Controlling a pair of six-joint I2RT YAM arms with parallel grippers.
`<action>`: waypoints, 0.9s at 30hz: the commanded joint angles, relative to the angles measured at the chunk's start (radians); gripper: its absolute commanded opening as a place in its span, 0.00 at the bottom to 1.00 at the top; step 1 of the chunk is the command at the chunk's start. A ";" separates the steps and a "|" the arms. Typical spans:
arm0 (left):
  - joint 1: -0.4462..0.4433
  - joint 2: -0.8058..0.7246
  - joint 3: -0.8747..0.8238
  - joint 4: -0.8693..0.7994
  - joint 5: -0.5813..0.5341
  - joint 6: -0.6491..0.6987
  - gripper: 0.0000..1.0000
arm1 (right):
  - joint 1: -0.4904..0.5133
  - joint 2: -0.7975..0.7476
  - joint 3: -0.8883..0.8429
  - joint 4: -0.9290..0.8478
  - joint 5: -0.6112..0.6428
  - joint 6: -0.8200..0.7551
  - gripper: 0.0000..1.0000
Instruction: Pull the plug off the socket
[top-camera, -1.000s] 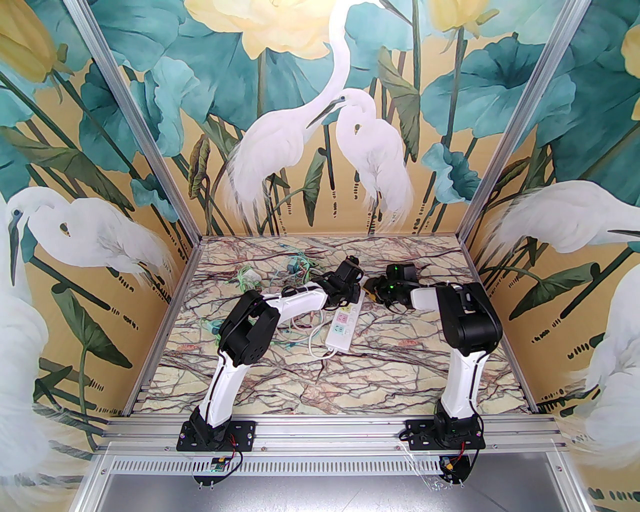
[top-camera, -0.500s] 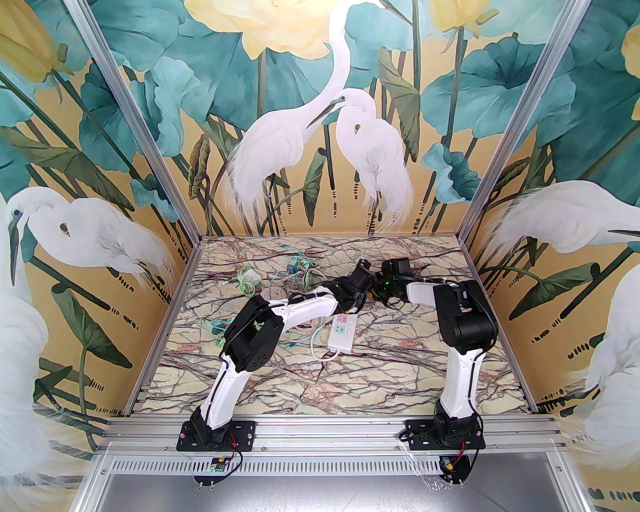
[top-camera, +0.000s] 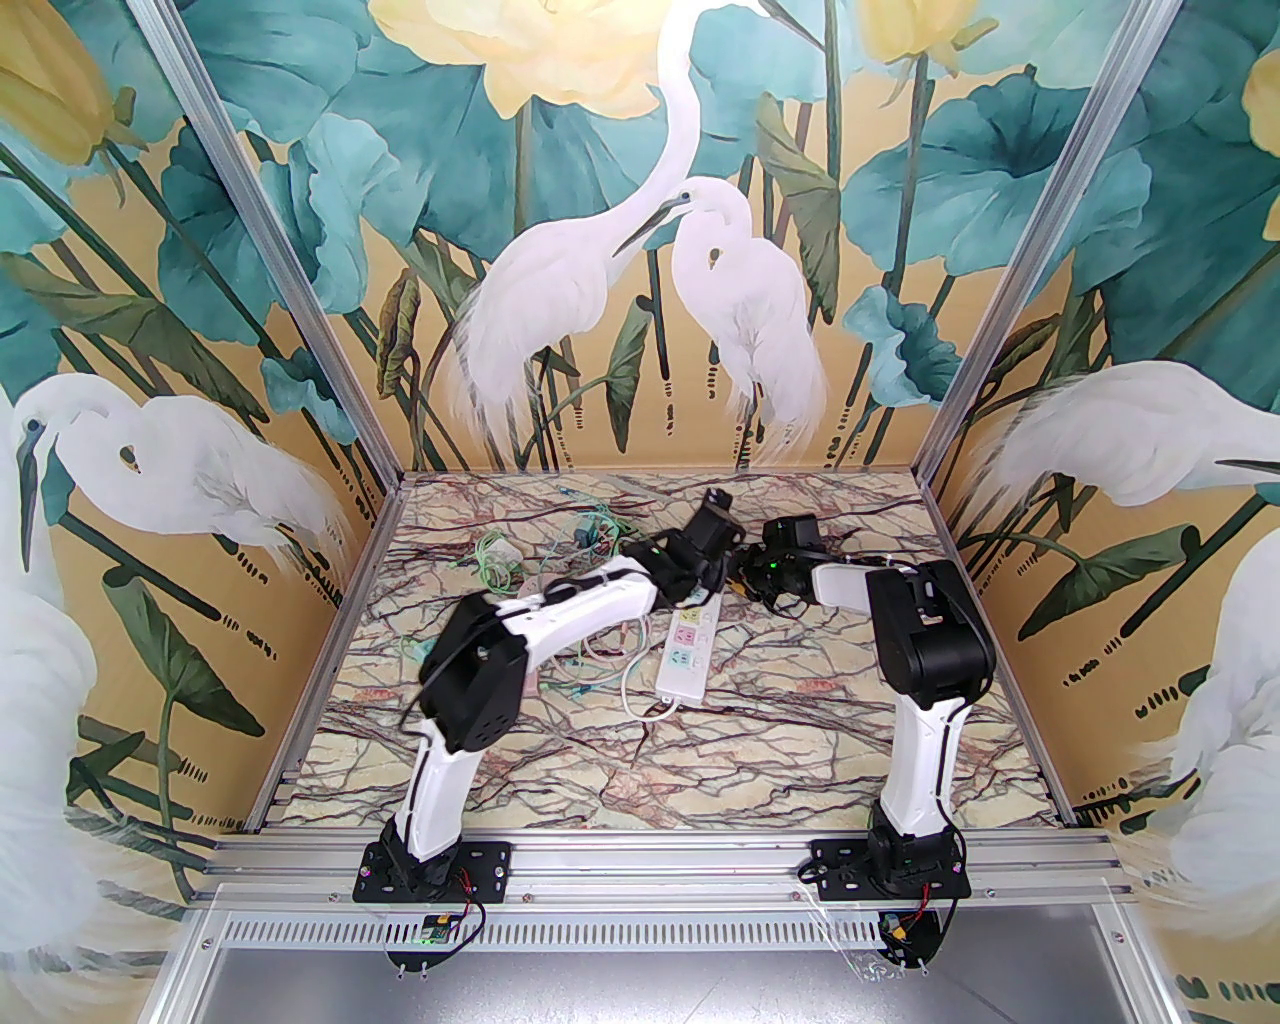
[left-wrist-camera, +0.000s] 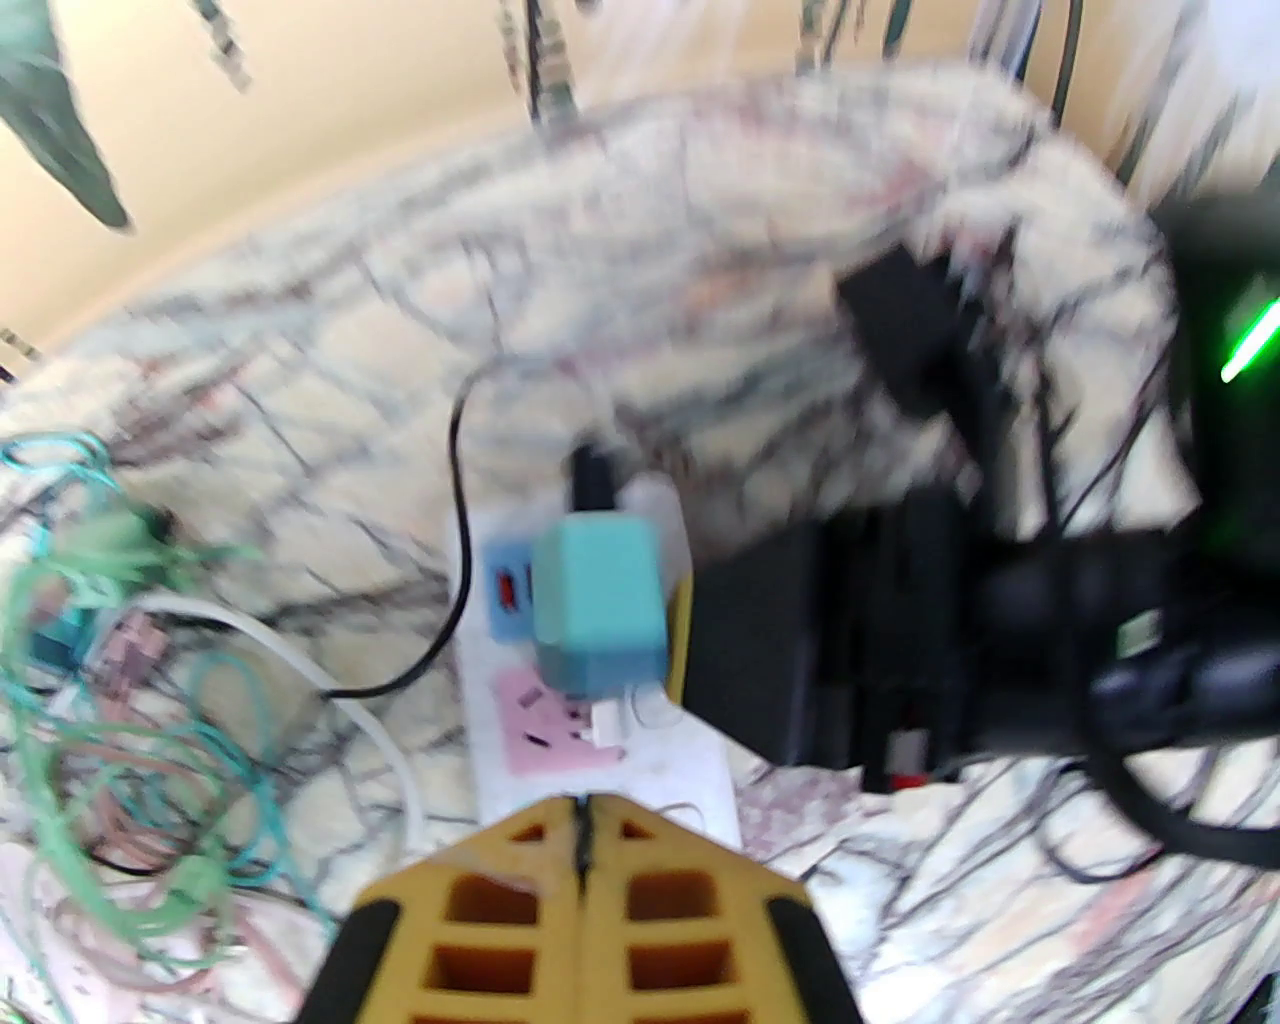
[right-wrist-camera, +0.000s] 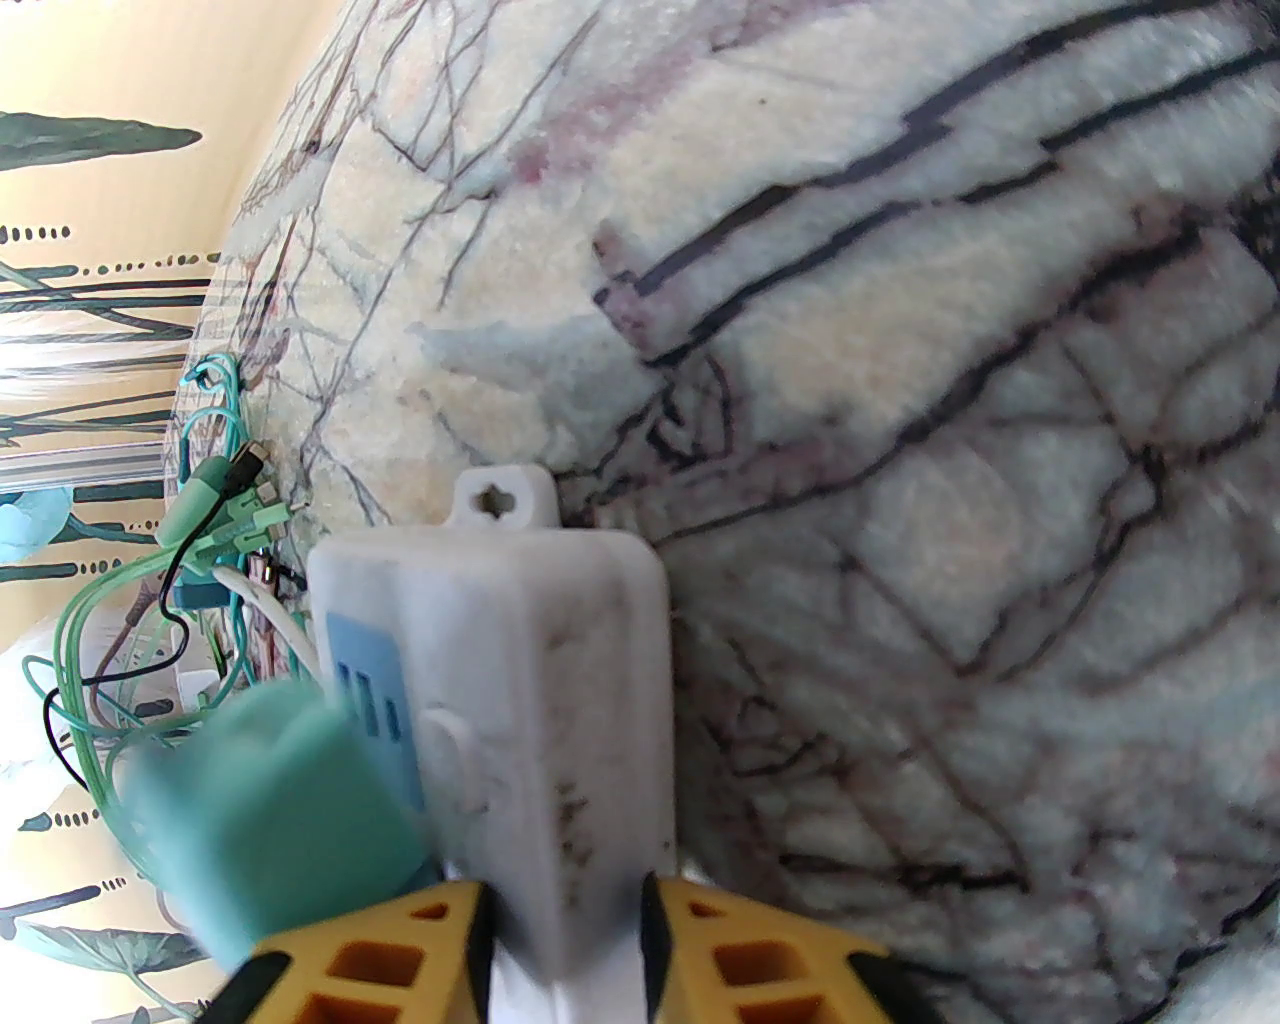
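The socket is a white power strip (top-camera: 686, 655) lying mid-table, with pink and blue outlets. A teal plug (left-wrist-camera: 600, 600) with a black cable sits on its far end, and it looks tilted. In the left wrist view my left gripper (left-wrist-camera: 583, 812) is shut with nothing in it. It hovers just on the near side of the plug, over the strip (left-wrist-camera: 610, 775). My right gripper (right-wrist-camera: 565, 897) is shut on the strip's far end (right-wrist-camera: 520, 680). One yellow finger is on each side, and the blurred teal plug (right-wrist-camera: 270, 800) is beside it.
A tangle of green and teal cables (top-camera: 590, 535) lies at the far left of the marble-patterned table, and is also seen in the left wrist view (left-wrist-camera: 120, 640). The strip's white cord (top-camera: 640, 695) loops off its near end. The two wrists are close together.
The left arm swung right toward the right wrist, then back, and its elbow is now further left. The strip shifted slightly. The right arm moved a little left and stays on the strip.
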 joint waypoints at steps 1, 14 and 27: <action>0.013 -0.092 -0.049 0.004 -0.013 -0.020 0.04 | 0.009 0.054 -0.034 -0.130 0.113 -0.020 0.32; 0.028 -0.219 -0.227 -0.006 0.053 -0.146 0.28 | 0.009 -0.043 -0.066 -0.105 0.128 -0.058 0.36; 0.067 -0.574 -0.640 0.068 0.081 -0.292 0.89 | 0.153 -0.154 0.078 -0.288 0.353 -0.288 0.58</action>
